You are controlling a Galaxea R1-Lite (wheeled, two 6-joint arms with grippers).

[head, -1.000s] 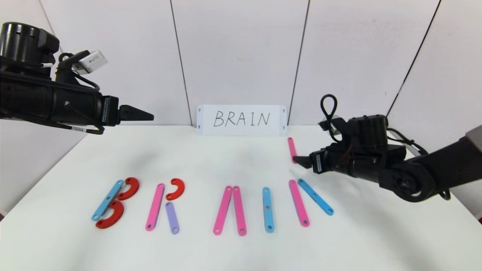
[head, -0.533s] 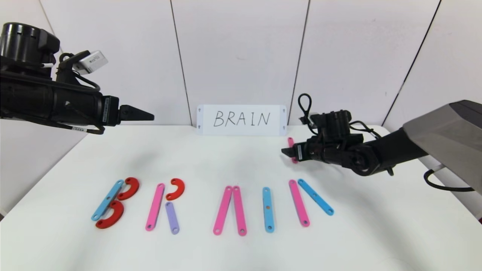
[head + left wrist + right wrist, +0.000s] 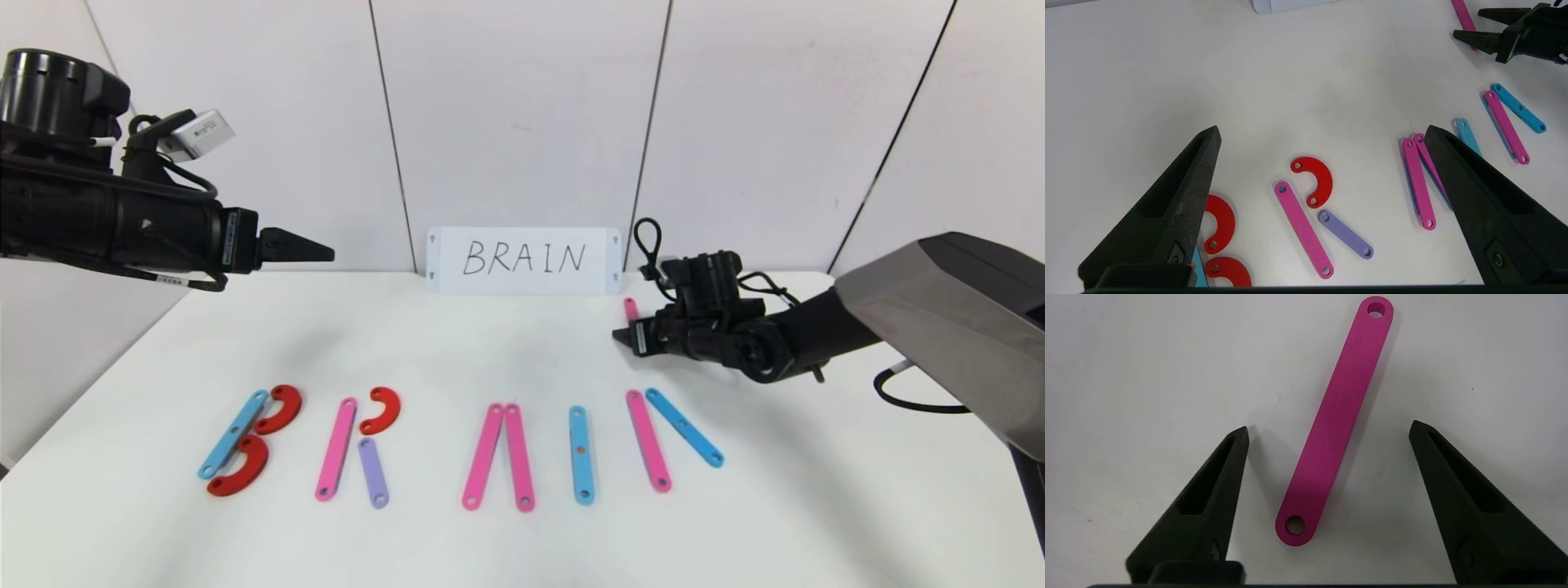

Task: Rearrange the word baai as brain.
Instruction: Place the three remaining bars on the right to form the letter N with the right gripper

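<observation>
From the head view, the right gripper (image 3: 622, 336) is low over the far right of the white worktop (image 3: 506, 351), its tip over a loose pink bar (image 3: 629, 308) that lies apart from the row of letters; only the bar's far end shows past the gripper, so contact is hard to judge here. Nearer the robot the word (image 3: 457, 445) lies in a row: a blue bar with two red crescents, a pink bar with a red crescent and a purple bar, two pink bars meeting at the top, a single blue bar, then a pink bar and a blue bar joined at the top. A white card (image 3: 523, 260) reading BRAIN stands at the back. The left gripper (image 3: 322, 249) hangs high over the left side.

In the left wrist view its fingers (image 3: 1180, 196) stand wide apart above the letters, holding nothing.

In the right wrist view the fingers (image 3: 1216, 498) are spread apart, with the pink bar (image 3: 1337, 416) lying flat between them, its near holed end closer to the left finger and touching neither finger.
</observation>
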